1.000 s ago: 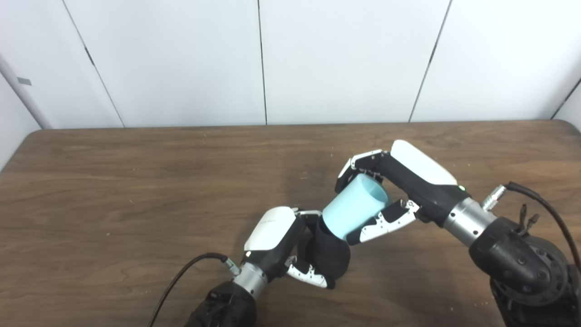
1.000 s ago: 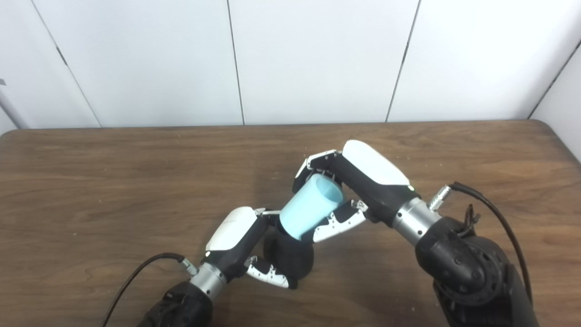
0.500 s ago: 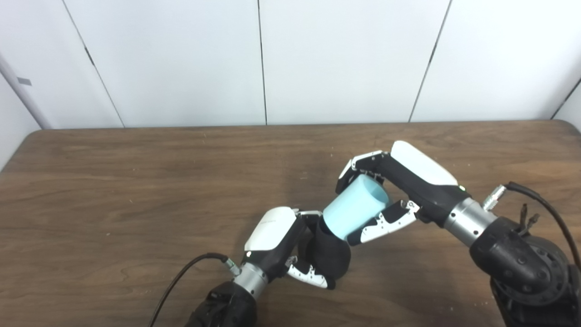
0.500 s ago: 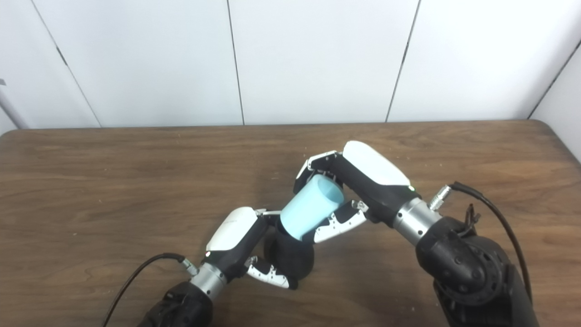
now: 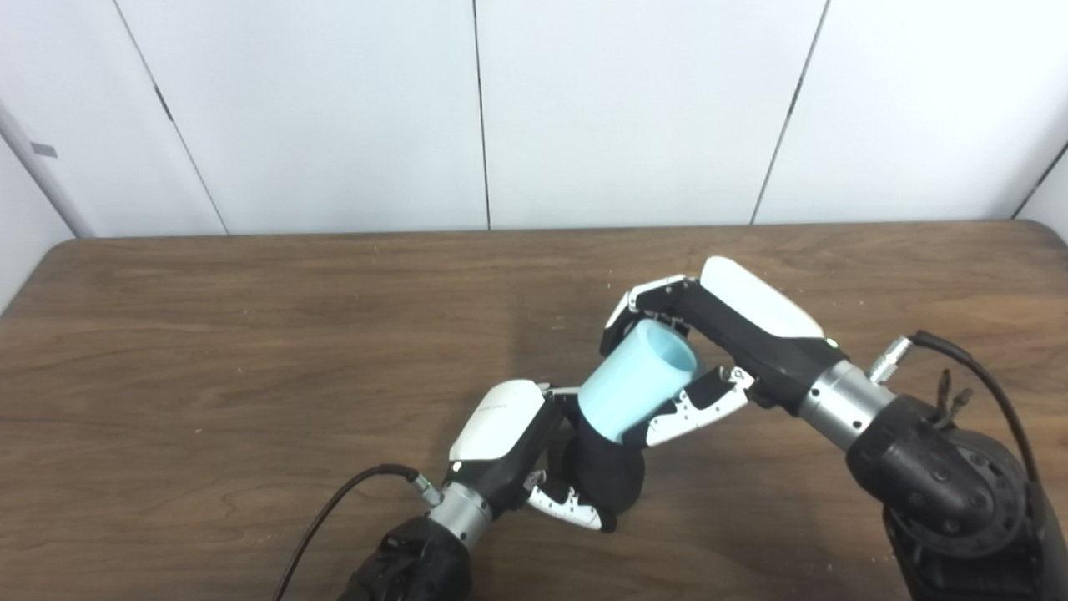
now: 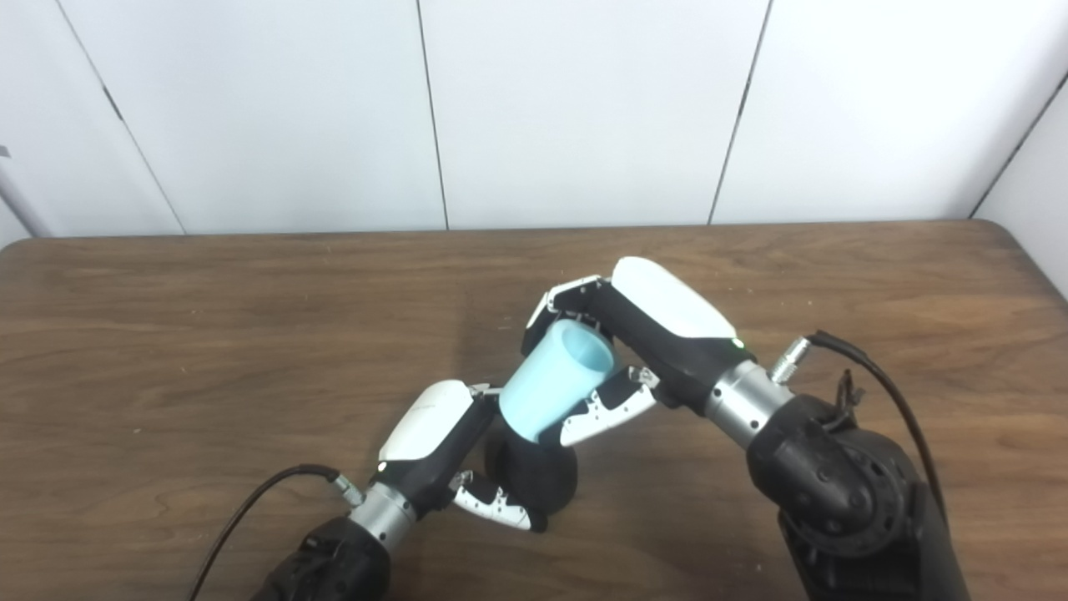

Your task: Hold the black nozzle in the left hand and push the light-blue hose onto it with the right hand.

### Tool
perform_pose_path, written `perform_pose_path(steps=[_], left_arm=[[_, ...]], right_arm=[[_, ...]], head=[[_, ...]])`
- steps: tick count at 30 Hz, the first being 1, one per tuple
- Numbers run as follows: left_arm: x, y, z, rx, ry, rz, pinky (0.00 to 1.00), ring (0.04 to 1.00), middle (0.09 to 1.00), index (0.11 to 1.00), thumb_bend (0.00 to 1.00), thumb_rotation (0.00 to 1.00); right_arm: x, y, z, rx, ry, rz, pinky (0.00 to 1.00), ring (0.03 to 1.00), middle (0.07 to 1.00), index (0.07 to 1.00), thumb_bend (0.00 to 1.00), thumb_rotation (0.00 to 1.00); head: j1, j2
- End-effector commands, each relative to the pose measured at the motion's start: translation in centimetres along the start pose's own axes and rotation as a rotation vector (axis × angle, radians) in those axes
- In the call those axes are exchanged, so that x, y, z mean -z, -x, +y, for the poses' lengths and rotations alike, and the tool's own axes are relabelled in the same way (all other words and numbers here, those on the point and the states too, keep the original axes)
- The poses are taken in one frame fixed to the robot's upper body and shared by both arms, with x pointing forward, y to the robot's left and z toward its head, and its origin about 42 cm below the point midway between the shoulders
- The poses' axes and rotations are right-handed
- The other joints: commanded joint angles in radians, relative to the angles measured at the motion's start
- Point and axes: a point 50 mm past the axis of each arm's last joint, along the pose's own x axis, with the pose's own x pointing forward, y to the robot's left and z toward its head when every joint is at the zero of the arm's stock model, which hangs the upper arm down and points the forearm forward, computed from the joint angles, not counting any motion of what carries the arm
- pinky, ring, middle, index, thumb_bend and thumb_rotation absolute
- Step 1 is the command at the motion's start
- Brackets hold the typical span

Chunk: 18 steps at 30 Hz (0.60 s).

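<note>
Near the table's [image 5: 167,334] front edge, the left hand [image 5: 509,438] was wrapped around the nozzle [image 5: 601,480], gripping it low. The right hand [image 5: 717,334], coming in from four o'clock, was closed on the hose [image 5: 638,388], fingers over its top and thumb beneath. The hose slanted up toward one o'clock, its lower end seated over the nozzle's top. The joining looked well begun; by my guess a further push along that slant remained, since much black body showed below the blue.

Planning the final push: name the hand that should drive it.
Right. The right hand grips the hose, whose lower end already meets the nozzle; the left hand only braces the nozzle.
</note>
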Motion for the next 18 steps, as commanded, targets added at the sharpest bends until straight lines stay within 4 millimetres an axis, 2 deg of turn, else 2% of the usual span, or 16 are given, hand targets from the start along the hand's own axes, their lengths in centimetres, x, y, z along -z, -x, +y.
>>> perform_pose_path(steps=[1,11,18], left_arm=[[1.9,1.2,-3.2,0.202,0.016,0.105,0.85,0.639,0.46,0.495,0.52,0.0],[2.0,1.3,-3.1,0.204,0.008,0.106,0.85,0.635,0.464,0.495,0.52,0.0],[1.9,1.4,-3.0,0.206,0.005,0.103,0.85,0.635,0.464,0.495,0.52,0.0]], right_arm=[[-1.0,-0.5,-0.9,0.008,0.034,-0.053,0.31,0.426,0.51,0.52,0.5,0.0],[-1.4,-1.3,-1.7,-0.048,0.113,-0.059,0.31,0.427,0.512,0.523,0.5,0.0],[-2.3,-2.1,-1.9,-0.187,0.237,-0.093,0.31,0.434,0.525,0.506,0.5,0.0]], head=[[-0.002,0.001],[-0.007,0.009],[-0.014,0.012]])
